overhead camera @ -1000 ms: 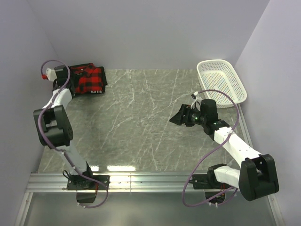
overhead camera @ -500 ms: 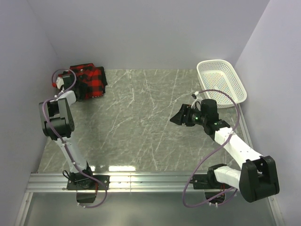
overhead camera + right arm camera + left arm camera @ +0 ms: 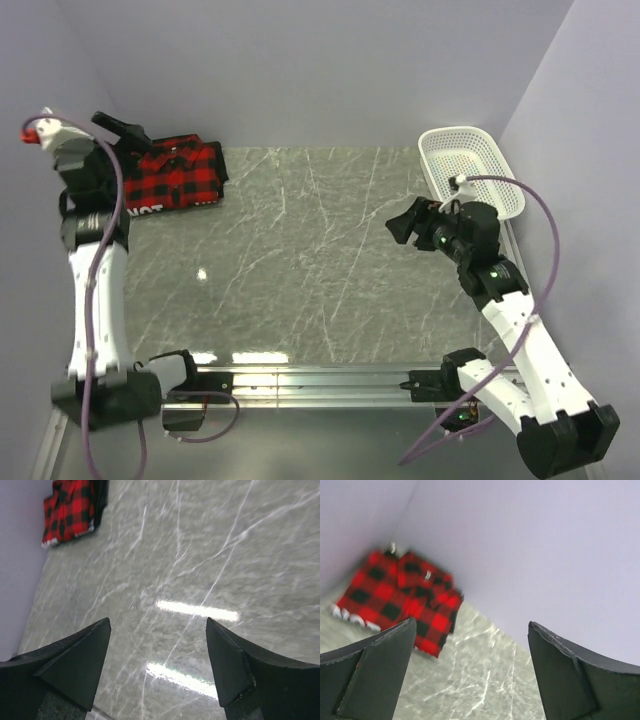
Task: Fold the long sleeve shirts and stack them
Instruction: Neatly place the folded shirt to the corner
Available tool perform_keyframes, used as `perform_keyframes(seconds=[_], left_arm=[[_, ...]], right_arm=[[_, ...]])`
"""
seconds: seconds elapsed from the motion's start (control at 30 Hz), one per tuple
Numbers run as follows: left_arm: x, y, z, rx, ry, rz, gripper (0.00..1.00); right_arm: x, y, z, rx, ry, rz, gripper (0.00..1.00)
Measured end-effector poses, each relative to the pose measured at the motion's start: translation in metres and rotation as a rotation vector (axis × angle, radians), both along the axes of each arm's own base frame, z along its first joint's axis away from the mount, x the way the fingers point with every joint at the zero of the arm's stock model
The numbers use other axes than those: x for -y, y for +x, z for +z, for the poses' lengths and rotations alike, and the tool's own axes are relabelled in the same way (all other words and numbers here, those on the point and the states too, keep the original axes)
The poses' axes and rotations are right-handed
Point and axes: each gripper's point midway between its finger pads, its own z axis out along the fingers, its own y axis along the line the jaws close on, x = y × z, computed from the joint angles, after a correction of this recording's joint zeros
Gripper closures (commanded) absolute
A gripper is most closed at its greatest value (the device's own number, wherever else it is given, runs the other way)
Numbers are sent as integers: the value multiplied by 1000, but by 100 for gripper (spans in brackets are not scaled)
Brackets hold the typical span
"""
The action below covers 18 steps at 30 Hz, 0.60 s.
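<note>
The red-and-black plaid shirt (image 3: 176, 176) lies folded in the far left corner of the table, white letters along its near edge. A black cloth edge (image 3: 222, 165) sticks out from under its right side, as of the black shirt beneath it; the rest of that cloth is hidden. My left gripper (image 3: 127, 132) hangs raised above the plaid's far left corner, open and empty. In the left wrist view the plaid shirt (image 3: 400, 592) lies below and beyond the left gripper (image 3: 472, 625). My right gripper (image 3: 405, 225) hovers open over the table's right half, holding nothing. The right wrist view shows the plaid shirt (image 3: 70, 510) far off beyond the right gripper (image 3: 157, 622).
A white mesh basket (image 3: 505, 180) stands at the far right, just behind the right arm. Walls close in the table on the left, back and right. An aluminium rail (image 3: 300, 380) runs along the near edge.
My left gripper has let go of the plaid shirt, opened wide and risen up and to the left. The right arm has drawn back to the right, its jaws a little wider.
</note>
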Motion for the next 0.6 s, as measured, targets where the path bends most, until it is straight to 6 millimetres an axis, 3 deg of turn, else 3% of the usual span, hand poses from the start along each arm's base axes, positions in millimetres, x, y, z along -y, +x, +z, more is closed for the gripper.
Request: perform_keyframes(seconds=[0.1, 0.2, 0.27, 0.4, 0.6], left_arm=[[25, -49, 63, 110, 108, -38, 1], [55, -82, 95, 162, 185, -109, 1], [69, -105, 100, 167, 224, -137, 1], [77, -154, 95, 189, 276, -141, 1], [38, -239, 69, 288, 240, 30, 1]], right_arm=[[15, -3, 22, 39, -18, -77, 13], [28, -10, 45, 79, -32, -140, 5], [39, -17, 63, 120, -42, -185, 0], [67, -36, 95, 230, -74, -293, 0], [102, -73, 122, 397, -115, -415, 0]])
